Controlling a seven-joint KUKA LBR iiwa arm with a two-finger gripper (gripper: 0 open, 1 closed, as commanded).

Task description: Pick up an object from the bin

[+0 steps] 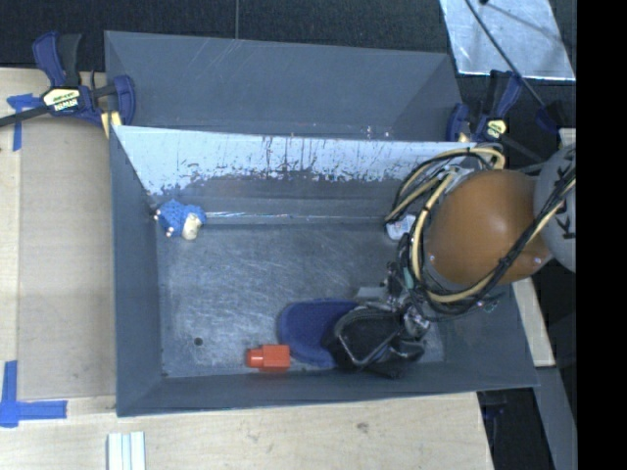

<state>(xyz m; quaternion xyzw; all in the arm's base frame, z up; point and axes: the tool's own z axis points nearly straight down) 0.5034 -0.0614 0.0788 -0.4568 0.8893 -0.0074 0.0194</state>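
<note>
Down by the front wall sits a small orange block [267, 357], touching a dark blue pouch-like thing [306, 329] that lies lengthwise along that wall. Just beside it is a glossy black item [361, 345], and the gripper [400, 327] is low right over it, so I'd guess the pick is straight down. Can't tell if it's wide or narrow. Far back, a little blue-and-white toy [180, 219] sits well apart.

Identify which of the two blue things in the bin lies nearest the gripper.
The large dark blue rounded thing beside the orange block; the small light blue toy lies far left.
</note>
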